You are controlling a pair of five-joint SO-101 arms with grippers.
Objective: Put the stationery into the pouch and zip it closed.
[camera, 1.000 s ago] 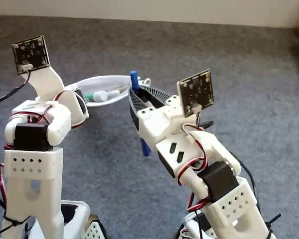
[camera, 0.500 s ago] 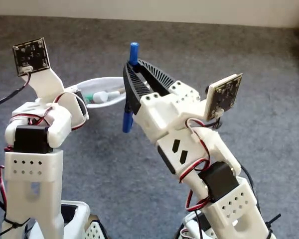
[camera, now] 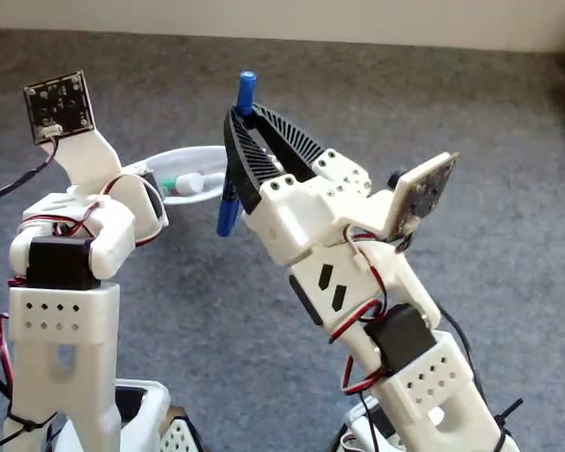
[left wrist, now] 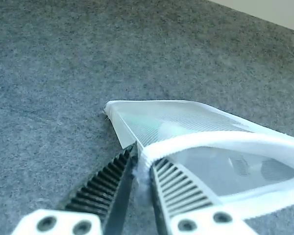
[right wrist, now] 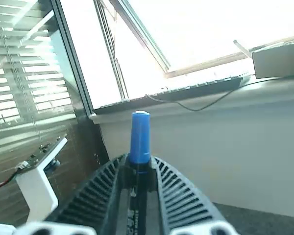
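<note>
Blue pen (camera: 229, 212), nearly upright, is pinched in the right gripper (camera: 240, 127) above the carpet. The mesh pouch (camera: 198, 149) lies just beyond its lower tip, toward the left gripper (left wrist: 142, 164), which pinches the pouch rim.

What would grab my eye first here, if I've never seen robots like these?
Most likely the blue pen, gripped in the right claw and pointing up, raised off the grey carpet. Next comes the white mesh pouch held open above the carpet, its rim pinched in the left claw, with something white and green already inside.
</note>
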